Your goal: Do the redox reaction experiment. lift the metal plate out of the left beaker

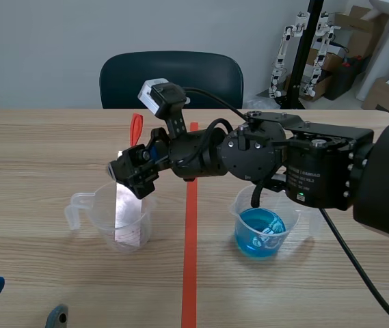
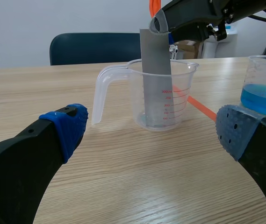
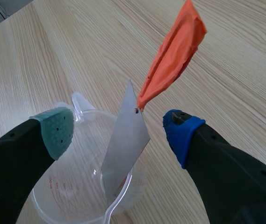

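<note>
1. Scene view: right gripper [image 1: 134, 171] over the left beaker [image 1: 102, 205], at 9 o'clock of the blue beaker [image 1: 259, 232]; the metal plate [image 1: 127, 212] stands inside.
2. Left wrist view: left gripper [image 2: 151, 126] wide open, left beaker at 12 o'clock.
3. Right wrist view: fingers [image 3: 55, 128] apart astride the metal plate, not touching it. We fear an off-centre squeeze tipping the left beaker.

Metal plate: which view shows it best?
Left wrist view: the metal plate shows nearly whole, standing in the left beaker. Right wrist view looks down on it, foreshortened, orange tag attached. Scene view: its top is hidden behind the right gripper.
</note>
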{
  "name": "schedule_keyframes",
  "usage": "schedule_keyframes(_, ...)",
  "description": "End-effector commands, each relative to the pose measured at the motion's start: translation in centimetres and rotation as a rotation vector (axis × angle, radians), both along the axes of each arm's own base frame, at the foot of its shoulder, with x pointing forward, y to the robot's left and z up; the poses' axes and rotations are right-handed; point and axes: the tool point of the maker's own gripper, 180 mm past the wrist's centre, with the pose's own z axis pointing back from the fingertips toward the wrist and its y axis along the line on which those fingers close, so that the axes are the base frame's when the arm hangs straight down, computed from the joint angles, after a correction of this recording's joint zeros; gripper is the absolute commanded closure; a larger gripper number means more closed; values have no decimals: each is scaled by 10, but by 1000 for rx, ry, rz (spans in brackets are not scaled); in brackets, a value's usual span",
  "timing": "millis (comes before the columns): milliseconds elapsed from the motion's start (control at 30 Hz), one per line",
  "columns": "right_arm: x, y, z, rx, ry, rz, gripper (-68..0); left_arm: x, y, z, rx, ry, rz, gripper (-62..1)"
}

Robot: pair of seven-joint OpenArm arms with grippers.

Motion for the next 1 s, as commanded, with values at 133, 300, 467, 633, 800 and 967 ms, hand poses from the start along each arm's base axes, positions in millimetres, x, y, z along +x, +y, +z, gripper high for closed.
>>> schedule_keyframes(133, 9, 8, 21, 39, -38, -1, -335, 1, 3, 12, -12, -61, 5, -577)
schedule_keyframes(300, 10, 10, 20, 34, -37, -9, -331, 1, 3, 12, -12, -61, 5, -577)
schedule_keyframes(467, 10, 10, 21, 35, -38, -9, -288, 1, 3, 12, -12, -61, 5, -577)
schedule_keyframes(633, 10, 10, 21, 35, -38, -9, -204, 1, 3, 12, -12, -61, 5, -577)
schedule_keyframes(800, 10, 10, 20, 30, -42, -7, -60, 1, 3, 12, -12, -61, 5, -577)
schedule_keyframes(967, 9, 9, 18, 9, -59, 3, -6, 1, 3, 12, -12, -61, 5, -577)
